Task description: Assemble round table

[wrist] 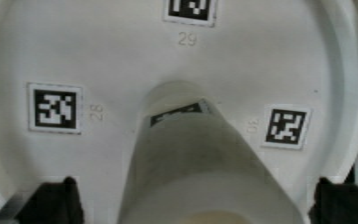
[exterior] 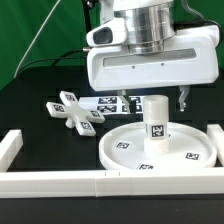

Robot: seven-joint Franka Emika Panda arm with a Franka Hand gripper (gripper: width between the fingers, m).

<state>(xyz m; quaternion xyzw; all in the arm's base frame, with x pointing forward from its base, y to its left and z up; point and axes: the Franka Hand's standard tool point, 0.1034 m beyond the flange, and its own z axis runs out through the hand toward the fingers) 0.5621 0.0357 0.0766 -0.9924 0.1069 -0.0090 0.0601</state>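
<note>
Gripper (wrist: 197,200): spread wide, either side of leg (exterior: 156,118), gripping nothing. Leg upright at centre of disc (exterior: 125,152). Base (exterior: 75,110) tilted on table (exterior: 30,80), off disc's rim toward exterior view's left.

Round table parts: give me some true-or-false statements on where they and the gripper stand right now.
1. The leg stands upright at the centre of the round disc. True.
2. The gripper is shut on the leg. False: in the wrist view its fingertips stand apart on either side of the leg, with a gap on each side.
3. The cross-shaped base sits on top of the leg. False: it lies on the table, on the exterior view's left of the disc.
4. The gripper hangs directly above the leg. True.
</note>
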